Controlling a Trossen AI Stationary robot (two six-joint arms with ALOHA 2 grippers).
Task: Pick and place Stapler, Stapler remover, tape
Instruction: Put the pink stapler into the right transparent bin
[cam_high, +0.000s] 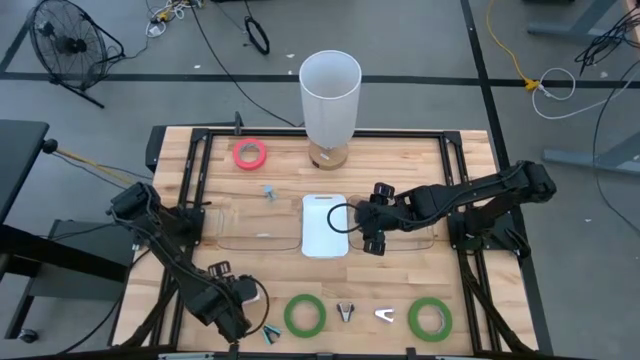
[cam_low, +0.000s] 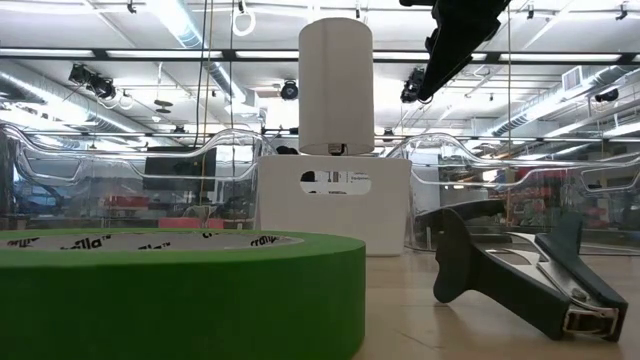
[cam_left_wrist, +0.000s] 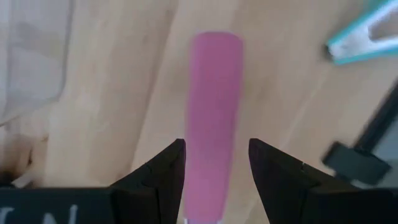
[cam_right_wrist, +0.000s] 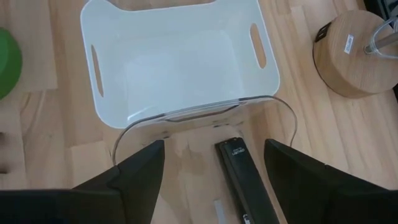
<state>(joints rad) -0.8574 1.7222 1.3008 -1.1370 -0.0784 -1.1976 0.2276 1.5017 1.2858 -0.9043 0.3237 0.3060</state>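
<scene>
My left gripper (cam_high: 232, 312) (cam_left_wrist: 216, 155) is open near the table's front left. Its fingers are still above a long pink thing (cam_left_wrist: 214, 106) that lies on the wood. My right gripper (cam_high: 374, 217) (cam_right_wrist: 214, 180) is partly open above a black stapler (cam_right_wrist: 239, 180), which lies in a clear tray (cam_right_wrist: 205, 115) beside the white bin (cam_high: 324, 224) (cam_right_wrist: 177, 59). Two green tape rolls (cam_high: 304, 314) (cam_high: 429, 318) lie flat at the front, and a pinkish red roll (cam_high: 250, 153) lies at the back left. Staple removers (cam_high: 346, 311) (cam_high: 385, 315) lie between the green rolls.
A tall white cylinder (cam_high: 330, 95) on a wooden base stands behind the white bin. Clear trays (cam_high: 255, 225) (cam_high: 425, 230) flank the bin. A teal staple remover (cam_high: 270, 332) (cam_left_wrist: 364, 37) lies beside my left gripper. A small blue thing (cam_high: 268, 190) lies behind the left tray.
</scene>
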